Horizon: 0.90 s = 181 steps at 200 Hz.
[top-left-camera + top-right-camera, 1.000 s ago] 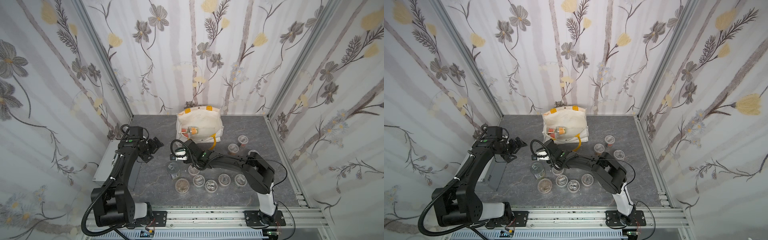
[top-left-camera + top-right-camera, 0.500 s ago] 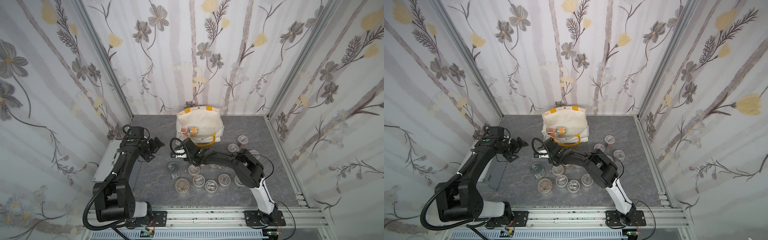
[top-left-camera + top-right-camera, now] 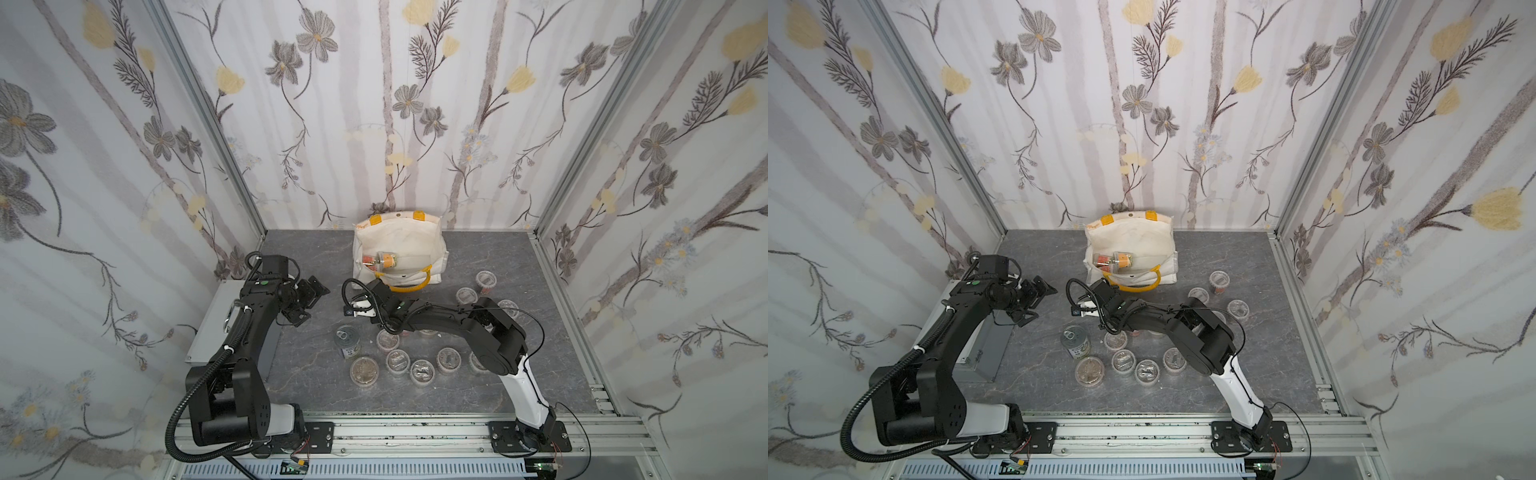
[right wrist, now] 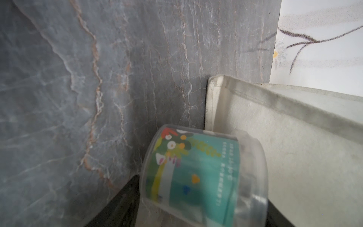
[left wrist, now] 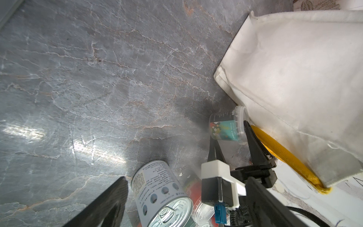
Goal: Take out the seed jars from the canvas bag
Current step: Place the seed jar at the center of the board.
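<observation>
The canvas bag point(image 3: 399, 245) point(image 3: 1133, 237) stands at the back with its mouth open and two orange-labelled seed jars point(image 3: 380, 261) inside. My right gripper point(image 3: 366, 291) point(image 5: 228, 130) is low at the bag's front left corner. A teal-labelled seed jar point(image 5: 224, 127) point(image 4: 200, 173) lies tilted on its side between its fingers. Whether the fingers still press on it I cannot tell. Several more seed jars point(image 3: 397, 360) stand on the table in front. My left gripper point(image 3: 309, 303) hovers wide open and empty to the left.
A silver pull-tab tin can point(image 3: 348, 340) point(image 5: 163, 196) stands just left of the jar cluster. A grey metal box point(image 3: 216, 328) lies at the left edge under my left arm. More jars point(image 3: 485, 279) sit to the right of the bag, whose yellow handle point(image 3: 409, 286) hangs forward.
The right arm's elbow has swung in to the left while its gripper stayed by the bag's corner with the jar. The left gripper has edged slightly down.
</observation>
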Motion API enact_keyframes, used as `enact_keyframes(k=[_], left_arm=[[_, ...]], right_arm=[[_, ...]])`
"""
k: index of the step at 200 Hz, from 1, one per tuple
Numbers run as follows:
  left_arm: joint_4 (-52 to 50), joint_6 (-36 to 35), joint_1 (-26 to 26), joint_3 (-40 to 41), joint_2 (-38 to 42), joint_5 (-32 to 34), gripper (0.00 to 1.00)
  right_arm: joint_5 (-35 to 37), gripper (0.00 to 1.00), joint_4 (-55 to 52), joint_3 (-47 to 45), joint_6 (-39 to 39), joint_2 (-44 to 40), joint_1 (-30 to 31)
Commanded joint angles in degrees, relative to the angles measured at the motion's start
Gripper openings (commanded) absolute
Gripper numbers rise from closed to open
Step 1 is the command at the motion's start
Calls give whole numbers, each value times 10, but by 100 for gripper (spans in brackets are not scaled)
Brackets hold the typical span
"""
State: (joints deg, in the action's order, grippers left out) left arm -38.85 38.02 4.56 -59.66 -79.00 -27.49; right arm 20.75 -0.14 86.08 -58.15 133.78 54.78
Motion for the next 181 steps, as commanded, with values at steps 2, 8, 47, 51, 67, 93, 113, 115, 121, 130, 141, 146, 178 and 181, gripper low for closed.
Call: enact_keyframes(k=[2,8,47,51,67,93,113,115,121,130,141,146,178,181], left_arm=[[16,10,0,4,5,-4,95],[16,10,1,4,6,-4,95],[18,13,1,10,13,-4,95],[19,14,1,10,14,-5,95],[18,14,1,11,17,-5,95],[17,13,1,11,24,-5,95],[14,6,1,11,30,-9,95],[13,5,1,10,30,-9,95],[12,4,1,10,33,-11,95],[12,4,1,10,36,-12,95],[11,3,1,11,42,-14,95],[11,2,0,10,44,-16,95],[7,-9,-1,1,65,-30,95],[6,-10,-1,-1,66,-29,95]], right_arm=[[-15,75,-7,-5,-2,-20,4],[-16,75,-8,-6,-2,-24,5],[-24,81,-24,-5,-2,-52,12],[-25,82,-30,-4,-2,-54,12],[-37,83,-48,-3,-2,-69,18],[-58,84,-77,-3,15,-96,23],[-88,84,-109,-4,41,-129,30],[-92,84,-111,-4,44,-134,31],[-104,84,-117,-6,56,-147,33],[-124,84,-127,-11,74,-170,36],[-146,84,-131,-20,97,-198,40],[-158,84,-133,-24,108,-213,41],[-227,85,-118,-68,202,-307,44],[-232,85,-113,-73,211,-317,44]])
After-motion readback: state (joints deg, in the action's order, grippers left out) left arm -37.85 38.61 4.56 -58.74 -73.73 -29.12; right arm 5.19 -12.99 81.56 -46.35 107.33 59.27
